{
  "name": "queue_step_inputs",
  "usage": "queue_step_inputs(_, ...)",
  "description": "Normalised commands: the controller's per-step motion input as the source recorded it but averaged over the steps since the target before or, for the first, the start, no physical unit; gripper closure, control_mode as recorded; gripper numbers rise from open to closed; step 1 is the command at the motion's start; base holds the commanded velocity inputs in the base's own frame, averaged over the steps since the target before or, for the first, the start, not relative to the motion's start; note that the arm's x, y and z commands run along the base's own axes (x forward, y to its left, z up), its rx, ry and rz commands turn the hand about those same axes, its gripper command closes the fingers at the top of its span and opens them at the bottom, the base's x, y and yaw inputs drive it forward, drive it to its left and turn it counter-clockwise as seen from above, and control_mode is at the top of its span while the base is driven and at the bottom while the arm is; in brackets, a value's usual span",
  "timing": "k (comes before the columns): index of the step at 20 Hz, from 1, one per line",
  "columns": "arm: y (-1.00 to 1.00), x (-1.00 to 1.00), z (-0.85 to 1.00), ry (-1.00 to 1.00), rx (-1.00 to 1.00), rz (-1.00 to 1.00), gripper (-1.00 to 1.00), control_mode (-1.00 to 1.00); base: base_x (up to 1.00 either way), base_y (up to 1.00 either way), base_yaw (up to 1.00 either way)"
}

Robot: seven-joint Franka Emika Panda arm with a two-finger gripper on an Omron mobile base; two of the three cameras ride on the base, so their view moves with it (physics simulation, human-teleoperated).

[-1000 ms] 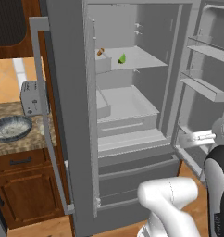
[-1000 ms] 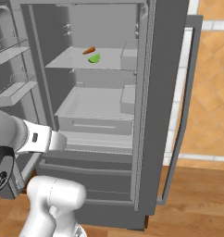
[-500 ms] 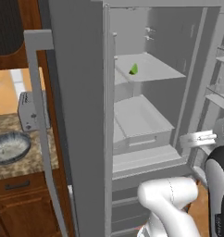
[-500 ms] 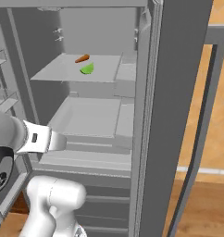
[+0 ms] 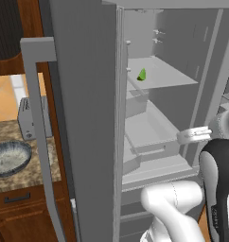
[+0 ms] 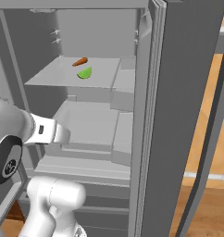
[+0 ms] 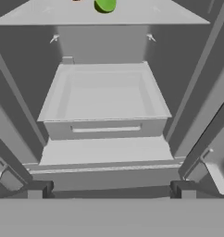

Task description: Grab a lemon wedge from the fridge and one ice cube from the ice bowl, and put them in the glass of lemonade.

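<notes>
Lemon wedge (image 6: 85, 73) retrieval is best begun with the jaws, spread wide and empty before the fridge (image 5: 88, 118) drawer, raised to the upper shelf (image 6: 63, 76), where the green wedge sits just beside an orange item (image 6: 80, 61).

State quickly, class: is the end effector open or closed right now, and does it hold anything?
End effector: open and holding nothing, its small dark fingertips set wide apart, facing the open tall grey steel fridge.
</notes>
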Motion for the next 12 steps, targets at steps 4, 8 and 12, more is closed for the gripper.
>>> queue_step_inputs(4, 0.06, 0.15, 0.15, -0.02, 0.00, 0.00, -1.00, -1.00, 0.00, 0.00, 0.00)
queue_step_inputs(8, 0.00, 0.00, 0.43, -0.06, 0.00, 0.00, -1.00, -1.00, 0.00, 0.00, 0.00)
queue_step_inputs(12, 0.00, 0.05, 0.54, 0.00, 0.00, -0.02, -1.00, -1.00, 0.00, 0.00, 0.00)
